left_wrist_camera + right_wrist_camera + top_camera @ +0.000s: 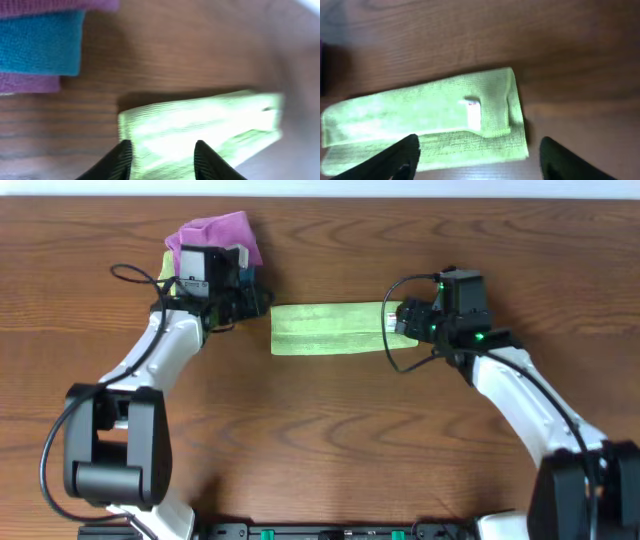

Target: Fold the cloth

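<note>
I find the green cloth (328,329) lying mid-table as a long narrow strip, already doubled lengthwise, with one arm at each short end. The left gripper (162,150) has its fingers mostly closed over the strip's left end and holds nothing. The right gripper (479,141) is wide apart over the right end, empty, with the white tag (473,112) showing between its fingers. Neither set of fingertips touches the fabric. Judged risks follow. First, the right end shows several stacked layers with a lip that is not flush. A shallow pinch there would likely take only the top layer and peel the strip open rather than carry the whole end across. Second, the bare wooden table (330,440) looks smooth, so a closing finger could push the strip instead of getting under it, bunching the end. Third, the pile of spare cloths (220,232) sits close behind the left gripper, and its teal cloth (40,42) lies near the fingers. A wide sweep on that side could snag or drag the pile. Fourth, if one arm lifts while the other does not pin its end, the strip may slide and the fold will land skewed.
</note>
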You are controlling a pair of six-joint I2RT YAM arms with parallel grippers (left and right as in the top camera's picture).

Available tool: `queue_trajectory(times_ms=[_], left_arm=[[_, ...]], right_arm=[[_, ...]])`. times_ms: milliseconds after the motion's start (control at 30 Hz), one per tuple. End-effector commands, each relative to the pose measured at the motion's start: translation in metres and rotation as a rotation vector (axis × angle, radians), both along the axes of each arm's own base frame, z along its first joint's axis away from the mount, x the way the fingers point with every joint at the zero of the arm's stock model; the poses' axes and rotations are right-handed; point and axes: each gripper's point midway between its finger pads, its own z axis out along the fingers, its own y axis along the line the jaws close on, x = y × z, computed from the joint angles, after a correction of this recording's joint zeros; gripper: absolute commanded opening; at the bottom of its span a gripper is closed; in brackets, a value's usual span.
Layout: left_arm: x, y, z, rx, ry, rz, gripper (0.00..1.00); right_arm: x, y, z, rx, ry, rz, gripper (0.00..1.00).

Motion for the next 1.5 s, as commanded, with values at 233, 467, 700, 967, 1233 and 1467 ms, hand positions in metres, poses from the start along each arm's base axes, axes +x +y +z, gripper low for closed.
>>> queue_trajectory(times_ms=[233,467,700,967,1233,1467], left_arm=[[-0.005,-0.045,-0.012,-0.074,0.069,-0.029,0.06],[-0.011,-0.064,-0.052,-0.03,0.131,-0.04,0.05],[-0.011,-0.057,-0.079,0.031,0.167,-0.008,0.06],[-0.007,-0.05,-0.087,0.151,0.131,0.027,0.06],[-0.016,-0.054,-0.106,0.213,0.159,0.018,0.06],[-0.016,-0.051,-0.108,0.231,0.164,0.028,0.06]], right_arm=[[-0.028,-0.01,-0.004,0.082,0.133,-0.164,0.89],[-0.033,-0.016,-0.022,0.131,0.197,-0.202,0.87],[-0.032,-0.009,-0.045,0.181,0.245,-0.178,0.87],[-0.025,0.004,-0.069,0.261,0.296,-0.189,0.87],[-0.021,0.003,-0.078,0.258,0.299,-0.203,0.87],[-0.017,-0.002,-0.083,0.231,0.285,-0.223,0.86]])
